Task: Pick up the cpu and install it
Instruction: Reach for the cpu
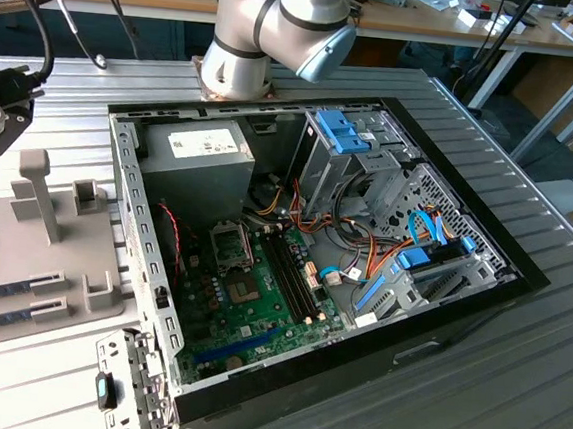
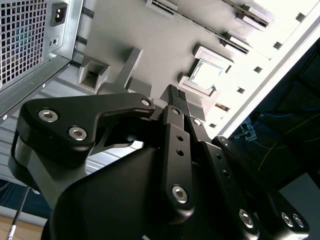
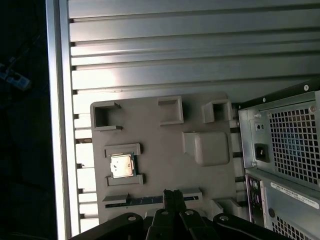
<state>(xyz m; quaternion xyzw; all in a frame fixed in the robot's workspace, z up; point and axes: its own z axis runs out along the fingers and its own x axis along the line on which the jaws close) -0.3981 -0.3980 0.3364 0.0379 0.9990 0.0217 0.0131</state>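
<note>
Hovering over a grey holder plate (image 3: pixel 165 145), the hand (image 3: pixel 173 193) has its two black fingers pressed together and grips nothing; in the second wrist view the same hand (image 2: pixel 176 95) shows its fingertips closed tip to tip above the plate. Closest to the fingertips is a long narrow slot of the plate with a memory stick (image 3: pixel 145 200) lying in it. A little farther out from the hand, and not touched by it, the cpu (image 3: pixel 121 166) lies flat in its own square framed seat on the plate, silver top upward and catching the light; in the second wrist view the cpu (image 2: pixel 207 74) sits just beyond the fingertips, inside the same raised frame. Around it the plate carries several other raised blocks and open pockets. The plate rests on a ribbed metal table (image 3: pixel 175 55). Beside the plate, farther from the hand than the cpu, stands the computer case (image 3: pixel 280 145), its rear grille and power inlet facing the camera. In the exterior view the case (image 1: pixel 128 191) lies open with the green motherboard (image 1: pixel 249 302) exposed, and the arm (image 1: pixel 272 33) rises behind it.
</note>
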